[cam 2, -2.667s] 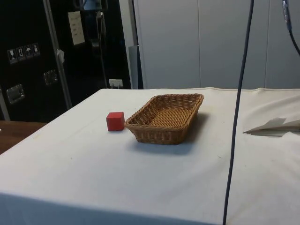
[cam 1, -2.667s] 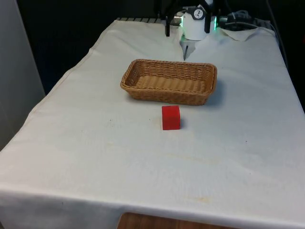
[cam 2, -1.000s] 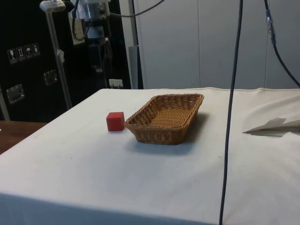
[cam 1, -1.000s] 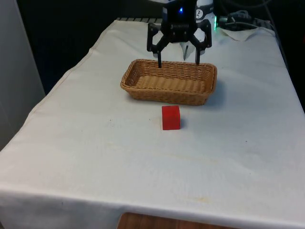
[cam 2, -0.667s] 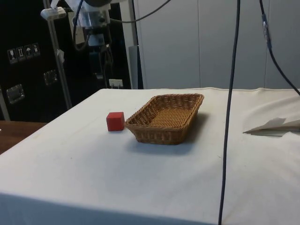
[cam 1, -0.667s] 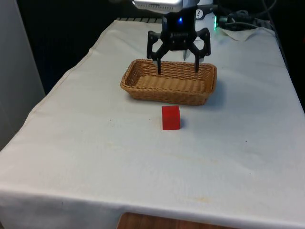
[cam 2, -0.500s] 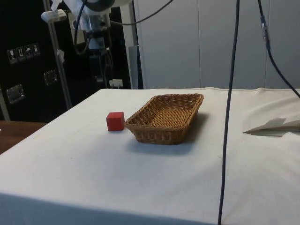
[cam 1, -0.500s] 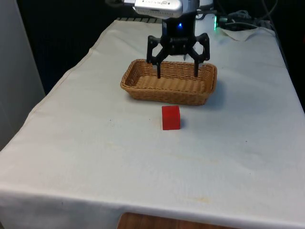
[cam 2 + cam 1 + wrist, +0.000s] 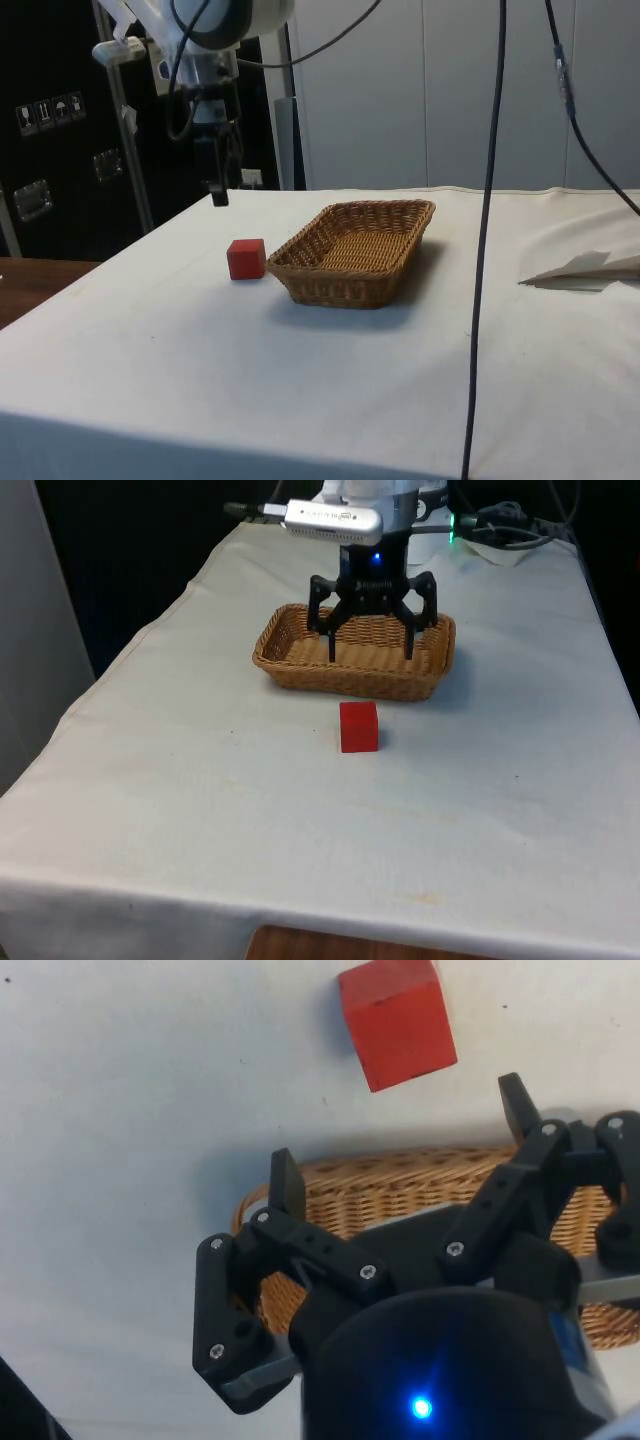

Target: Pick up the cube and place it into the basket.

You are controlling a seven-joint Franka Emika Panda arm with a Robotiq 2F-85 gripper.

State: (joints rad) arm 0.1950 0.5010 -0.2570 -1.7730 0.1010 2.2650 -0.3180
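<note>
A red cube [image 9: 358, 726] rests on the white cloth just in front of a brown wicker basket [image 9: 290, 666]; the side view has the cube [image 9: 245, 258] to the left of the basket [image 9: 330, 280]. My gripper [image 9: 369, 653] hangs open above the cube, with nothing between its fingers. Seen from the side, the gripper [image 9: 216, 196] is well above the cloth, higher than the cube. Through the wrist camera, the gripper [image 9: 402, 1141] spreads wide over the basket's rim [image 9: 420, 1175], and the cube [image 9: 397, 1020] lies beyond the fingertips.
A crumpled white paper [image 9: 590, 268] lies on the cloth at the side view's right. A dark cable [image 9: 487, 230] hangs down in front of the side camera. The table's near edge [image 9: 320, 930] runs across the front view's bottom.
The arm has come almost straight down towards the cube. Cube and basket have not moved.
</note>
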